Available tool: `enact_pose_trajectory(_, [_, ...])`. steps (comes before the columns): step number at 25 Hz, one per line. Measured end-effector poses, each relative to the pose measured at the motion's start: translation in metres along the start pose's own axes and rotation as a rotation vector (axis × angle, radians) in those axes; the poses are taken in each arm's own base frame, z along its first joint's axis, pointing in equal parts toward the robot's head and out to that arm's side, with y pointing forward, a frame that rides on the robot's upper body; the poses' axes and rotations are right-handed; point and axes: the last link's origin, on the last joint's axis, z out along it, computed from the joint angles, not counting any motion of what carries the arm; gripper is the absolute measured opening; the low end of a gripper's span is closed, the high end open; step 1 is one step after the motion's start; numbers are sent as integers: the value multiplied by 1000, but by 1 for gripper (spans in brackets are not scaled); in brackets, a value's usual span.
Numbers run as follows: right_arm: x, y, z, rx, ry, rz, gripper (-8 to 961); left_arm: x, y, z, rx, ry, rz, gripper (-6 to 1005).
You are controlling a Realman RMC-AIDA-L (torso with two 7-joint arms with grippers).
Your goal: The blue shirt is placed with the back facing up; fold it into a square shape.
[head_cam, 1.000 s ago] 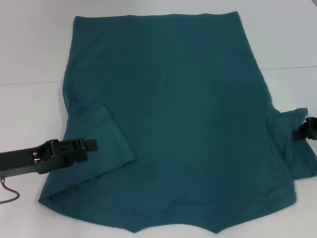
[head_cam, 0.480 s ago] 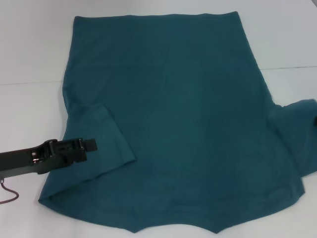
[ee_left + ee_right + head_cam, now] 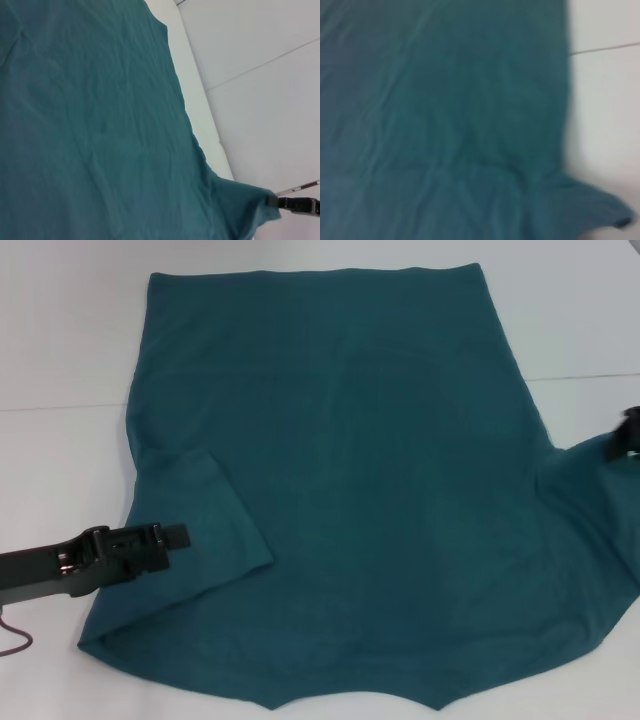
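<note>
The blue shirt (image 3: pixel 350 460) lies spread flat on the white table (image 3: pixel 60 340), plain side up. Its left sleeve (image 3: pixel 215 505) is folded inward over the body. My left gripper (image 3: pixel 180 535) rests low over that folded sleeve, pointing toward the shirt's middle. At the right edge of the head view my right gripper (image 3: pixel 622 438) is shut on the tip of the right sleeve (image 3: pixel 590 490) and holds it raised off the table. The left wrist view shows that same right gripper (image 3: pixel 280 202) pinching the sleeve corner (image 3: pixel 260 200). The right wrist view is filled by the shirt (image 3: pixel 445 100).
A dark seam line (image 3: pixel 580 376) crosses the white table behind the shirt. A thin cable (image 3: pixel 15 635) hangs under my left arm. The shirt's hem (image 3: pixel 320 275) lies at the far side, its neck edge (image 3: pixel 350 702) at the near side.
My right gripper has risen, drawing the right sleeve up and outward. My left gripper has slid back slightly to the left while the folded left sleeve stayed put.
</note>
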Motion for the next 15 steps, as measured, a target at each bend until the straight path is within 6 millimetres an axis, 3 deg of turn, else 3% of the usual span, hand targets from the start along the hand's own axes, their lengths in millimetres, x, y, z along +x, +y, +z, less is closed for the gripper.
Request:
enact_pose_trajectory(9, [-7, 63, 30, -66, 103, -144, 12, 0, -1, 1, 4, 6, -6, 640])
enact_pose_trajectory(15, [-2, 82, 54, -29, 134, -161, 13, 1, -2, -1, 6, 23, -12, 640])
